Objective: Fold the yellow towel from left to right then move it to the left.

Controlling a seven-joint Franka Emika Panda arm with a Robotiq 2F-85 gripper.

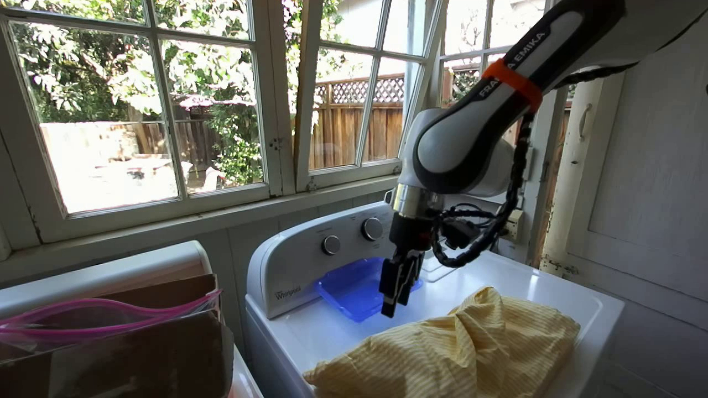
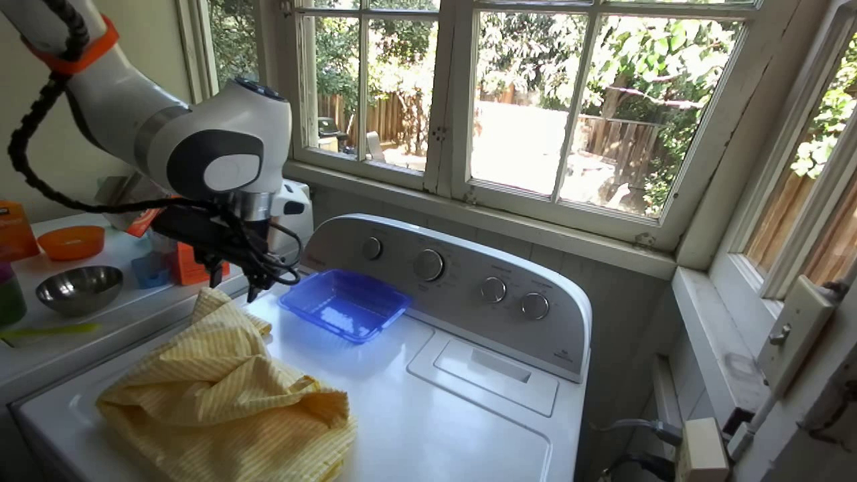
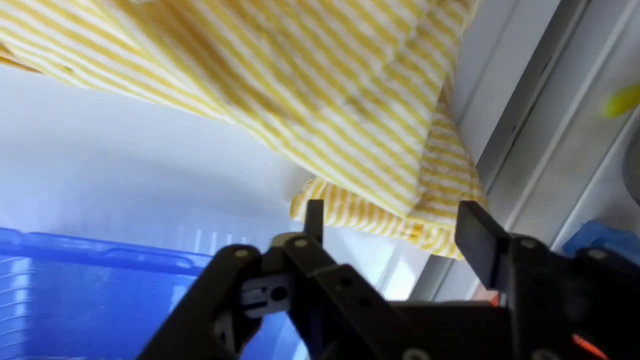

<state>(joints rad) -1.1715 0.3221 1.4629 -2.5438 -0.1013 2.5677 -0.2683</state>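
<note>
The yellow towel (image 1: 431, 354) is a striped, wrinkled cloth lying bunched on the white machine top. It also shows in an exterior view (image 2: 234, 402) and fills the upper part of the wrist view (image 3: 320, 90). My gripper (image 3: 392, 210) is open, with its fingers wide apart and nothing between the pads. In the wrist view a folded corner of the towel appears beyond and between the fingertips. In both exterior views the gripper (image 1: 396, 307) (image 2: 234, 288) points down, close to a raised towel corner in one picture; contact cannot be told.
A blue tray (image 2: 348, 308) sits beside the gripper, against the control panel (image 2: 462, 288) of the machine. A neighbouring surface holds a metal bowl (image 2: 79, 289), an orange bowl (image 2: 70, 242) and orange boxes. A cardboard box (image 1: 138, 354) stands on another appliance.
</note>
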